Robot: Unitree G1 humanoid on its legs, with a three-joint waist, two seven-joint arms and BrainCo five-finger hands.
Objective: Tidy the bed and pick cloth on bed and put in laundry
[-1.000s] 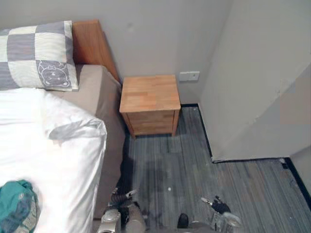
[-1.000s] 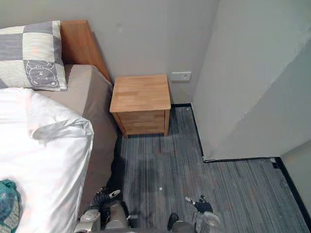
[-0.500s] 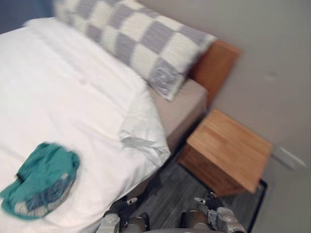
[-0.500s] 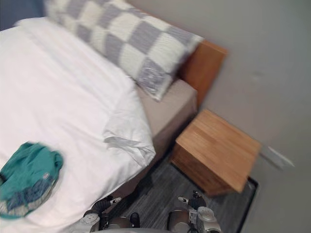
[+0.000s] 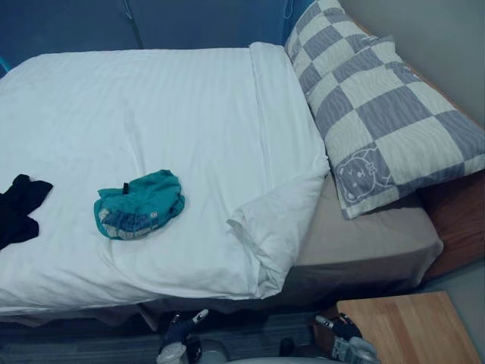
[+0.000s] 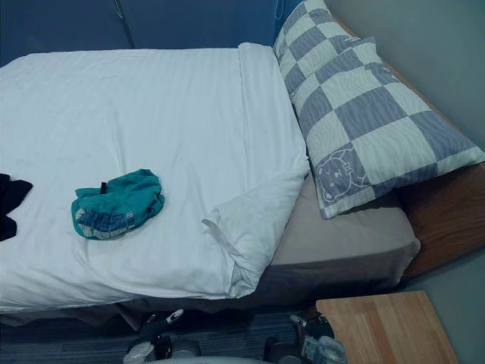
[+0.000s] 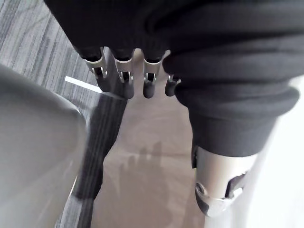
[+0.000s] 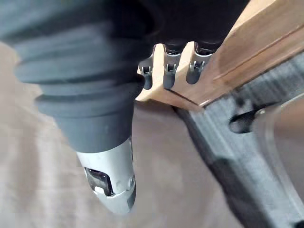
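A crumpled teal cloth [image 5: 140,205] lies on the white duvet [image 5: 174,114], near the bed's front edge. A black cloth [image 5: 19,208] lies at the duvet's left edge. The duvet's corner [image 5: 276,227] is folded back by the checkered pillow [image 5: 379,106], baring the beige sheet [image 5: 364,243]. My left hand [image 5: 182,334] hangs low in front of the bed, open, its fingers [image 7: 123,78] straight and holding nothing. My right hand [image 5: 342,331] hangs beside the nightstand [image 5: 402,330], also open and holding nothing, with relaxed fingers [image 8: 171,71].
The wooden nightstand stands at the lower right, close to my right hand. A wooden headboard [image 5: 462,220] runs behind the pillow. A dark blue wall [image 5: 151,23] borders the bed's far side. Grey striped carpet [image 7: 33,42] lies under my hands.
The camera has swung left from the nightstand and floor to the whole bed. The cloths and duvet lie as before. Both hands still hang low and open.
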